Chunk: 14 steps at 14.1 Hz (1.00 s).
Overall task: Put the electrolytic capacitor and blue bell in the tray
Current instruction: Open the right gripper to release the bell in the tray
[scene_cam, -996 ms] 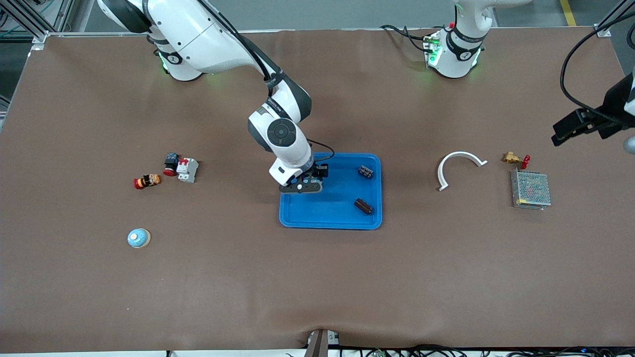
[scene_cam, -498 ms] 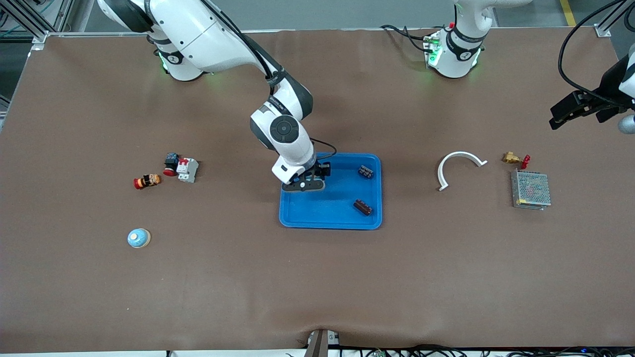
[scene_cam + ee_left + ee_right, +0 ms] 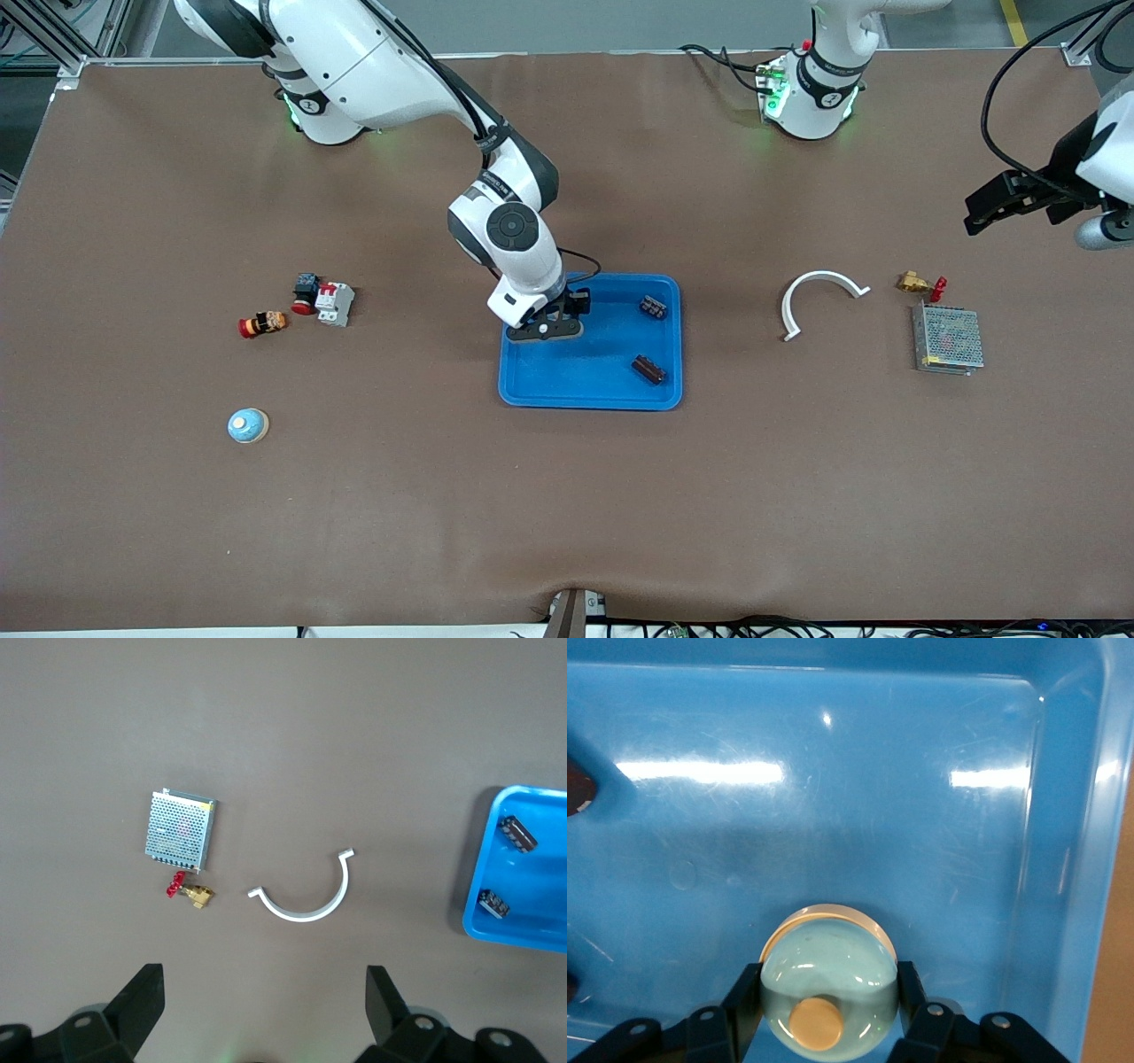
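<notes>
The right claw [image 3: 828, 1014] pinches a blue bell [image 3: 829, 988] just over the tray [image 3: 567, 385] — two electrolytic capacitors [image 3: 654, 307] lie in it. The left claw [image 3: 261, 1005] drifts spread above the surface [image 3: 567, 496], over a white curved bracket [image 3: 306, 899].

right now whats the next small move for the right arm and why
Probably open the right pincer and let go: it is shut on a blue bell that already hangs low over the tray floor, well inside the rim. The left pincer drifts open near the table's left-arm end.
</notes>
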{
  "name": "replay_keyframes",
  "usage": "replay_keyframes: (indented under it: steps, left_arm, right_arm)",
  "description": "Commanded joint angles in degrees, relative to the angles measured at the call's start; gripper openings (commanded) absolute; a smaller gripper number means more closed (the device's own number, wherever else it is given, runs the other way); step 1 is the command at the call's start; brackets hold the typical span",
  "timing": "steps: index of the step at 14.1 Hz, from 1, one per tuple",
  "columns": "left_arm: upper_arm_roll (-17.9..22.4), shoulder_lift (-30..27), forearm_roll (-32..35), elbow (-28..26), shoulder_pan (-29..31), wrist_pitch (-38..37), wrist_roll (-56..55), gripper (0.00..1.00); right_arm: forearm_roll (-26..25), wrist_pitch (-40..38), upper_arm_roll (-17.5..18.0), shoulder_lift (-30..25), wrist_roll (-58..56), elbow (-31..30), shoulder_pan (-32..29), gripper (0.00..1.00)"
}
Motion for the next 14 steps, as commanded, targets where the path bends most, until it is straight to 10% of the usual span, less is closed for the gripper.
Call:
replay_keyframes:
  steps: [1, 4, 8, 14]
  left_arm:
    - [-1.5, -0.4, -0.6, -0.1, 0.0, -1.3, 1.0, 1.00]
    - [-1.5, -0.4, -0.6, -0.1, 0.4, -1.4, 1.2, 1.00]
    - [-1.5, -0.4, -0.6, -0.1, 0.5, -1.5, 1.4, 1.00]
    - [-1.5, -0.1, -0.3, -0.1, 0.4, -1.5, 1.4, 1.00]
  right_arm:
    - [-2.2, 0.9, -0.4, -0.5, 1.5, -1.0, 0.6, 0.47]
    - [-2.2, 0.9, -0.4, -0.5, 1.5, -0.9, 0.7, 0.49]
    - [-2.2, 0.9, -0.4, -0.3, 1.5, -0.7, 0.7, 1.00]
    - [-1.9, -1.2, -0.1, -1.9, 0.6, -0.3, -0.3, 1.00]
